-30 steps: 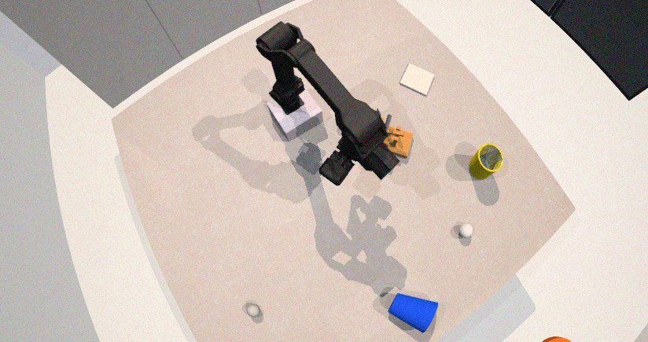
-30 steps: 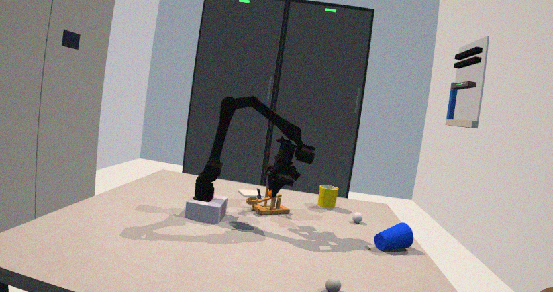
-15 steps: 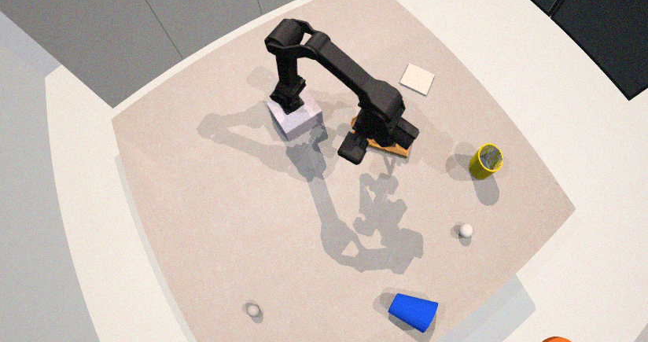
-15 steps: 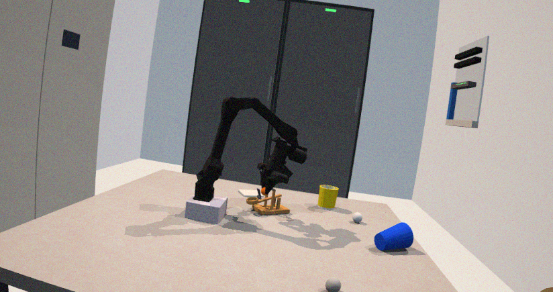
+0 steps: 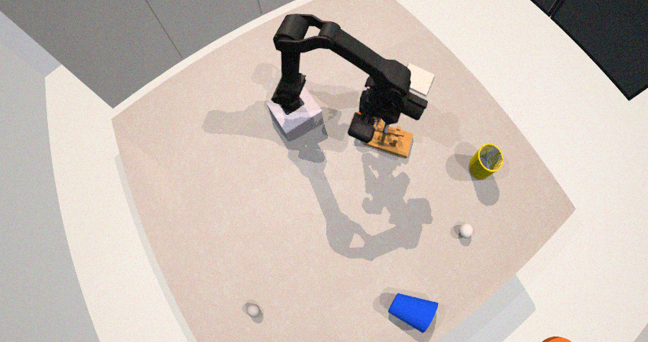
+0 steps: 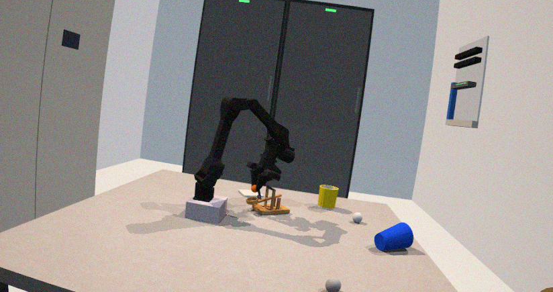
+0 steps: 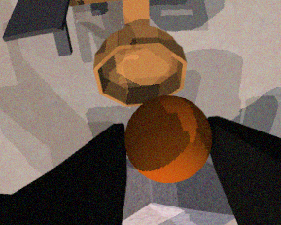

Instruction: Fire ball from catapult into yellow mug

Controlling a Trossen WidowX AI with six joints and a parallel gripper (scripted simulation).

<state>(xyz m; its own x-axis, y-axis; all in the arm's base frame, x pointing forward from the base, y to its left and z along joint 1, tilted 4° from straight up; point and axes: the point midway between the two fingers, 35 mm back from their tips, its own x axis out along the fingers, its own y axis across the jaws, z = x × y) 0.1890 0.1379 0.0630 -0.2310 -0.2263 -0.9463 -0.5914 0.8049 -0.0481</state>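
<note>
While hand (image 6: 254, 186) (image 7: 166, 131) grips ball (image 6: 254, 188) (image 7: 168, 139) | cup (image 6: 252, 200) (image 7: 142, 67) rim near | mug (image 5: 486, 162) (image 6: 327, 197) apart

The black arm (image 5: 358, 52) bends from its pale block (image 5: 296, 124) out over the orange catapult (image 5: 396, 147), partly hiding it; a white square (image 5: 421, 79) lies just beyond, on the far side; the yellow mug (image 5: 484, 162) stands upright to the right; a white ball (image 5: 465, 230) sits nearer; a blue cup (image 5: 413, 311) lies tipped at the near side; a grey ball (image 5: 252, 310) rests near left.
</note>
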